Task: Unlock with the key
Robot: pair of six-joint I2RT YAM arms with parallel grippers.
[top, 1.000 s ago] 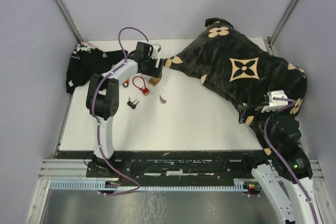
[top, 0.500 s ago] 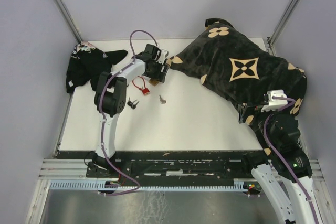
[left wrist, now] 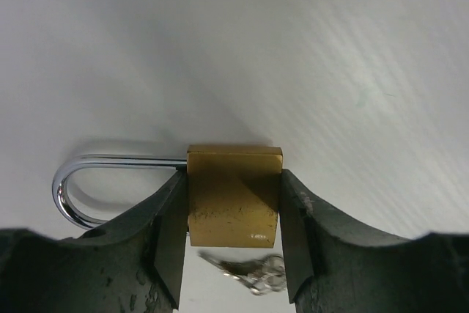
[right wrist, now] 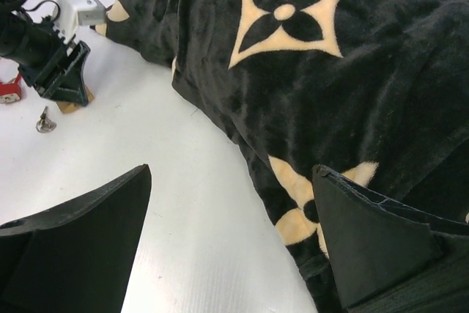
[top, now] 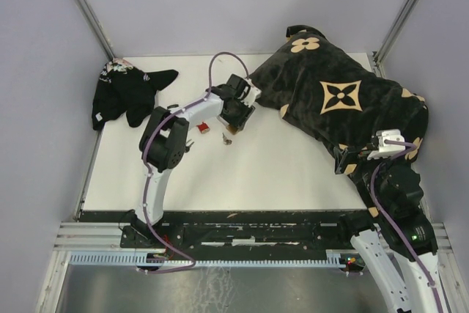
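Padlock (top: 232, 128) position, top external view: far half of the tabletop (top: 256, 174), slightly left of its centre, at the tip of my left gripper (top: 236, 116). A small bunch of keys (top: 226, 139) lies just beside the padlock, on the side of the near edge. A red lock (top: 203, 127) lies to the left, partly hidden by my left arm. A black garment (top: 124, 93) occupies the far-left corner. A patterned black blanket (top: 337, 93) covers the far-right corner and runs down the right edge. My right gripper (top: 352, 159) sits at the right edge against the blanket.

Left wrist view: my left gripper (left wrist: 233, 181) pinches the brass body of the padlock (left wrist: 233, 207), both fingers (left wrist: 172, 240) pressed flat against its sides. The steel shackle (left wrist: 73, 188) projects to the left. The keys (left wrist: 253, 273) show below the body. Whether the padlock rests on the tabletop (left wrist: 293, 49), I cannot tell.

Right wrist view: my right gripper (right wrist: 231, 196) stands spread wide with nothing between its jaws, above the blanket's (right wrist: 330, 78) edge. Beyond it, my left gripper (right wrist: 62, 78) points down onto the padlock (right wrist: 73, 105), with the keys (right wrist: 45, 121) just beside and the red lock (right wrist: 9, 87) at the frame edge.
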